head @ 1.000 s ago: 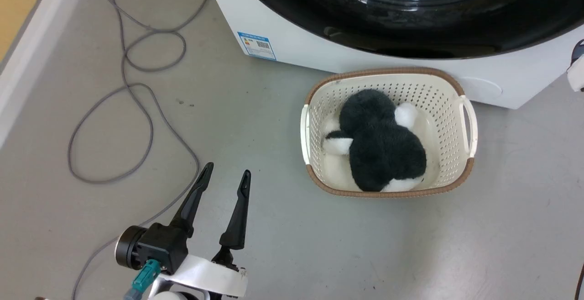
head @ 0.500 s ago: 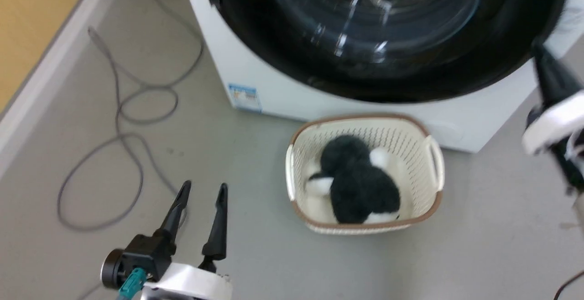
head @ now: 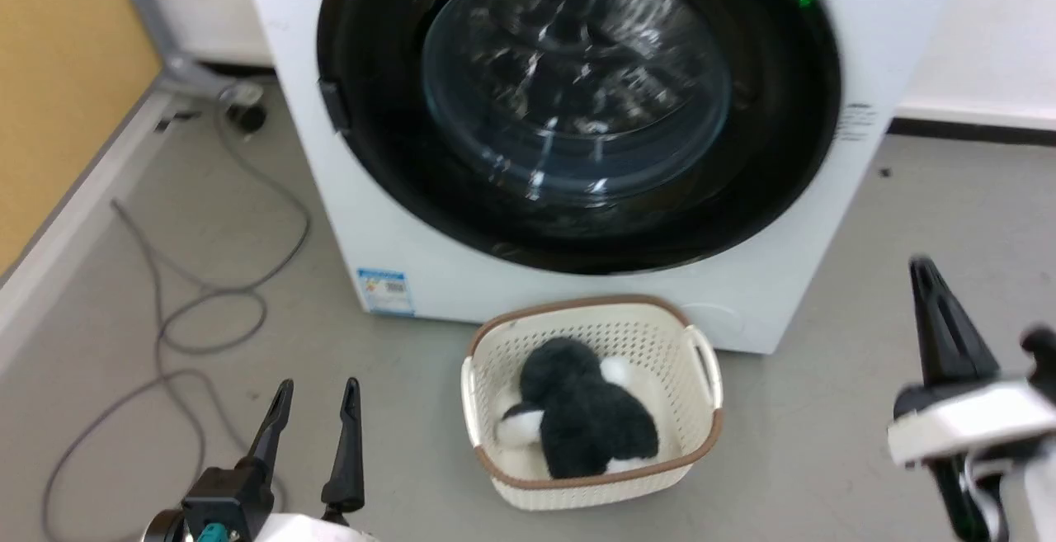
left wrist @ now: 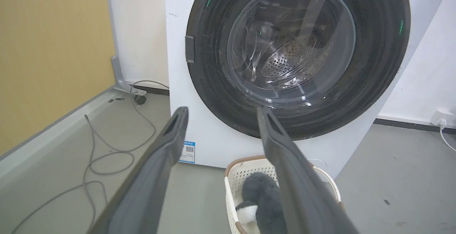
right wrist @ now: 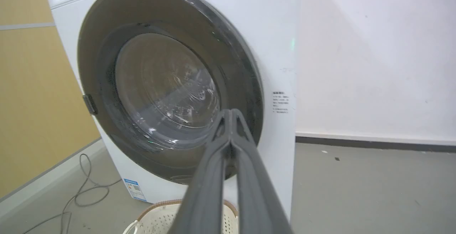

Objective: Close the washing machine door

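The washing machine (head: 429, 270) is a big white front-loader straight ahead of me. Its door (head: 577, 96), a round black disc with a bulging glass centre, lies flat against the washer's front; the steel drum shows through the glass. In the right wrist view the door (right wrist: 167, 88) also sits flush with the white face. My left gripper (head: 318, 385) hangs open and empty over the floor at the lower left, apart from the machine. At the lower right, my right gripper (head: 922, 270) is off the washer's corner, its fingers (right wrist: 231, 112) pressed together on nothing.
A cream perforated basket (head: 577, 308) with a black-and-white plush toy (head: 586, 422) stands on the floor right before the washer. A grey cable (head: 181, 319) loops over the floor at the left, beside a yellow wall (head: 58, 72). Bare grey floor lies to the right.
The head camera has swung up and back, so most of the door and the lower washer front are now in the picture. The right gripper has come into view at the right, away from the door.
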